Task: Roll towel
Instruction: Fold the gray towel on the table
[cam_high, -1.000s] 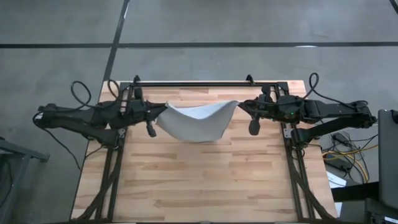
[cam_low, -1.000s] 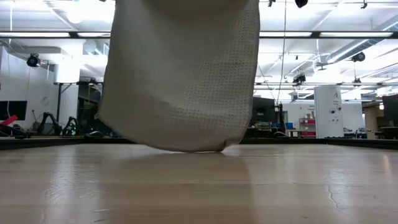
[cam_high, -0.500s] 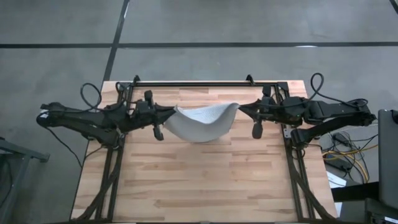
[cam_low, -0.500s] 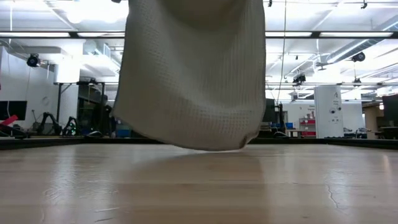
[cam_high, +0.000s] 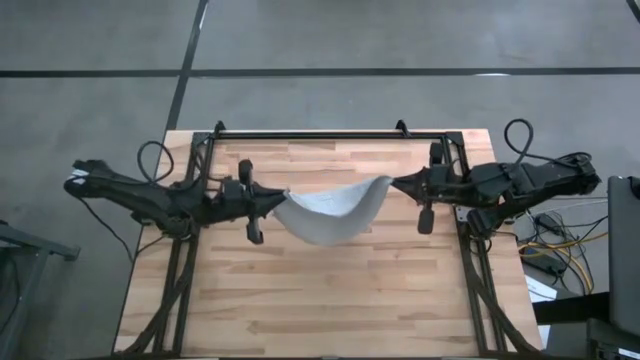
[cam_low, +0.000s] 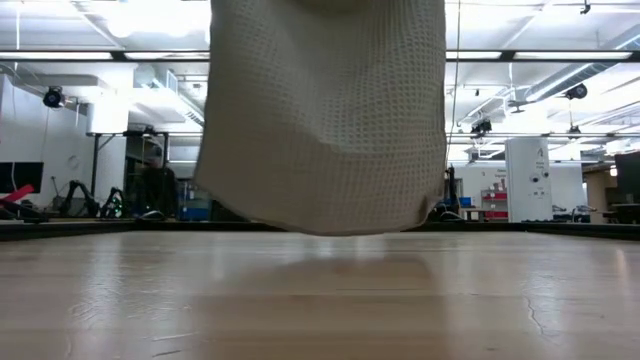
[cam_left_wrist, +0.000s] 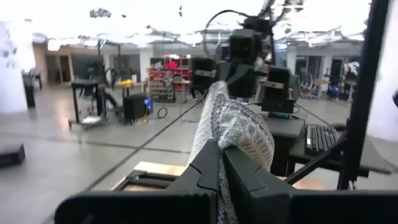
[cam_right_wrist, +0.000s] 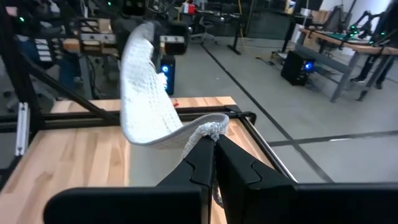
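**Towel held in the air between 2 grippers**

The light grey-blue, finely textured square towel (cam_high: 328, 208) hangs sagging above the wooden table (cam_high: 320, 300), its lowest edge just clear of the surface. The left gripper (cam_high: 281, 198) pinches 1 corner tightly; the right gripper (cam_high: 394, 184) is clamped on the opposite corner.

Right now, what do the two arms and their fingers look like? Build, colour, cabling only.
Both arms are matte black and slender, built of jointed segments. A looped black cable arcs over the left arm and another over the right arm. The left gripper and right gripper each end in two flat, dark fingers with stepped, notched inner edges. A small black block hangs under each wrist. No markings are legible.
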